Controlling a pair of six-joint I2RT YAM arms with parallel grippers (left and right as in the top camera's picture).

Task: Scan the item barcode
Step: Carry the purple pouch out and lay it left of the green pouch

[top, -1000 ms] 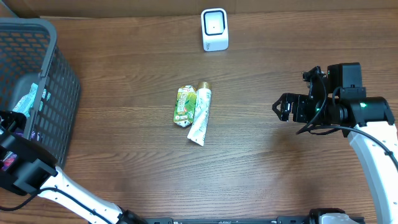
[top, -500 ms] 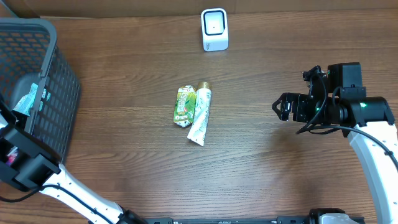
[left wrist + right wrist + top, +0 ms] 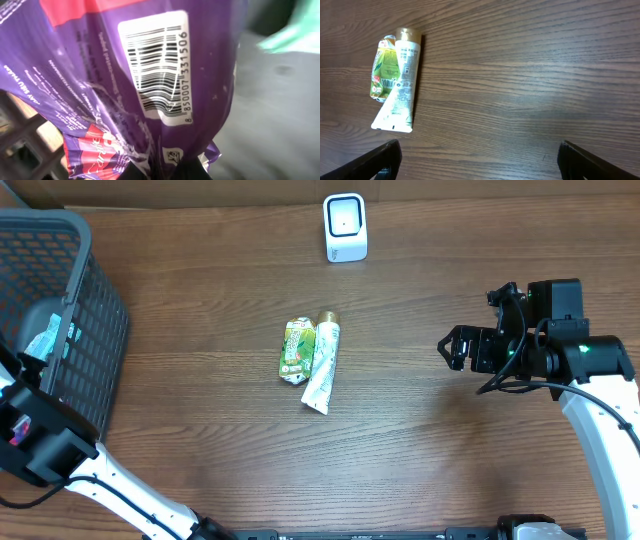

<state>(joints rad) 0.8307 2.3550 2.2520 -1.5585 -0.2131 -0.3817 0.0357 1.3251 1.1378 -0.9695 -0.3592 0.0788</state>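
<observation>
Grab step: my left claw (image 3: 160,172) is clamped tight on the purple packet (image 3: 150,110), seemingly by its edge, down in the basket (image 3: 95,330) at the left. Next: lift it out and aim the barcode (image 3: 157,65) at the scanner (image 3: 345,227). Meanwhile my right claw (image 3: 455,350) hangs wide open, empty.

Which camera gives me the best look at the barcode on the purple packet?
Left wrist: the barcode on the purple packet fills the middle of the frame, with bars and digits legible though creased. Overhead shows the basket area but no readable barcode. Right wrist shows none of it.
</observation>
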